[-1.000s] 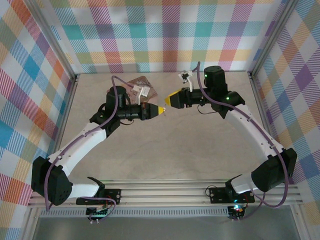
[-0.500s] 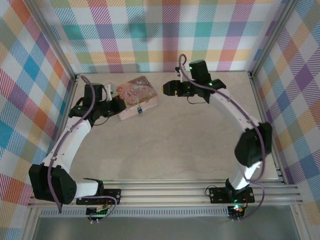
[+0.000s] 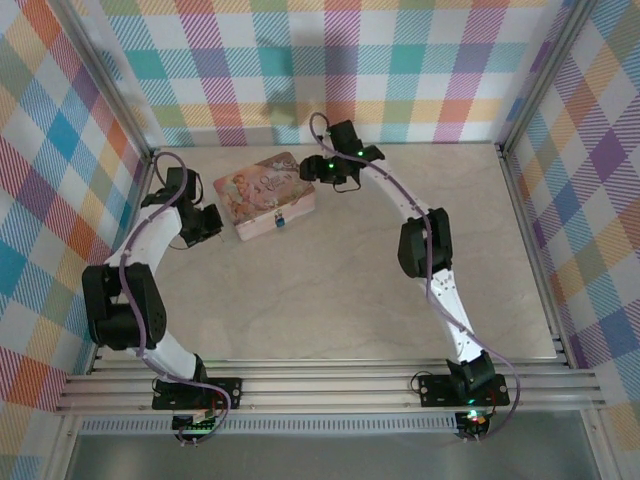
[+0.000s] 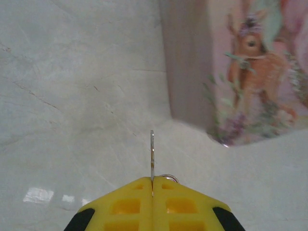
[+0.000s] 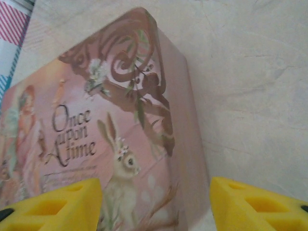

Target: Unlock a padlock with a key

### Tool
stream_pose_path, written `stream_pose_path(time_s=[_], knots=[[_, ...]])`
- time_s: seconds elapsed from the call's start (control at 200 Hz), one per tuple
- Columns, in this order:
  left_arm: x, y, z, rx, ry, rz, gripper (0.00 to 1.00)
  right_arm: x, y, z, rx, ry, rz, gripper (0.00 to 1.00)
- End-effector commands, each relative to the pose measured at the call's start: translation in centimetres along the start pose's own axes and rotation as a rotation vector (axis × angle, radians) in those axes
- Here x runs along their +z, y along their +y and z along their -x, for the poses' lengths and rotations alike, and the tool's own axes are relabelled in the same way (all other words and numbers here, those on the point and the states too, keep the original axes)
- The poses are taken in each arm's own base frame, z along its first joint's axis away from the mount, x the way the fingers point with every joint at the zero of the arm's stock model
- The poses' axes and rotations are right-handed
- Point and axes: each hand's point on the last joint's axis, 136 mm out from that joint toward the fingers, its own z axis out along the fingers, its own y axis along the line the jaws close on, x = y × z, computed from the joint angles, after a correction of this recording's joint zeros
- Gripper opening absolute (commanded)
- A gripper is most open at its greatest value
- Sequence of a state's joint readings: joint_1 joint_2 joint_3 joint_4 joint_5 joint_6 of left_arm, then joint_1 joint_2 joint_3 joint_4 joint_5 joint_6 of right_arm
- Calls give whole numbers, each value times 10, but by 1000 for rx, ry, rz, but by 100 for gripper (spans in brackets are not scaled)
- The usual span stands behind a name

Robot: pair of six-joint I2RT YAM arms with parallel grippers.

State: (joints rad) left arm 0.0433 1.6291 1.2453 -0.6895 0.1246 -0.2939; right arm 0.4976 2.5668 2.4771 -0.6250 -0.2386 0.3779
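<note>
- The walls [image 3: 300,60] here are covered with a bright checked pattern, and the table [image 3: 350,290] is a pale, marble-like board.
- A pink illustrated tin [image 3: 262,190] lies at the far left part of the table. The padlock [image 3: 281,218] is the small blue spot on its near side wall.
- The left gripper [image 4: 152,181] is pressed fully together and pinches the key [image 4: 152,154]. The key stands out edge-on past the yellow tips, near the left side of the tin.
- The right gripper [image 5: 154,204] hovers over the lid with its jaws about half apart and has hold of nothing.
- I think the key is light, stiff and smooth, so it may twist between the pads. Holding it at the head leaves the blade free.
- The padlock looks light and probably swings, so it should be held by the blue body.
- One second earlier the two grippers met tip to tip above the middle of the table. Now they are well apart: the left has gone to the left of the tin, and the right to its far right corner.
</note>
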Motion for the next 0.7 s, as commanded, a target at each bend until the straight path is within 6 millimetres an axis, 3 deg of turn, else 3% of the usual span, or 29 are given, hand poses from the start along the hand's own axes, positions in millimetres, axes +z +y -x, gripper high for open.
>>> stream_pose_path(time_s=[0.0,0.13,0.27,0.46,0.585,0.695], knots=[[1,4,16,7,-12,8,0,12,6,0,-28,-12,14,61],[11,6,19,-2,10,8,0,24,7,-19,-46,39,23,61],[15,7,15,-6,24,2,0,20,0,-50,-63,116,-9,61],[13,-4,-3,-12,51,-94,0,-8,-20,-100,-86,165,-62,61],[10,-4,-21,-14,63,-126,0,-28,-37,-142,-72,213,-108,61],[8,-7,-42,-1,93,-158,0,-47,-56,-166,-55,233,-167,62]])
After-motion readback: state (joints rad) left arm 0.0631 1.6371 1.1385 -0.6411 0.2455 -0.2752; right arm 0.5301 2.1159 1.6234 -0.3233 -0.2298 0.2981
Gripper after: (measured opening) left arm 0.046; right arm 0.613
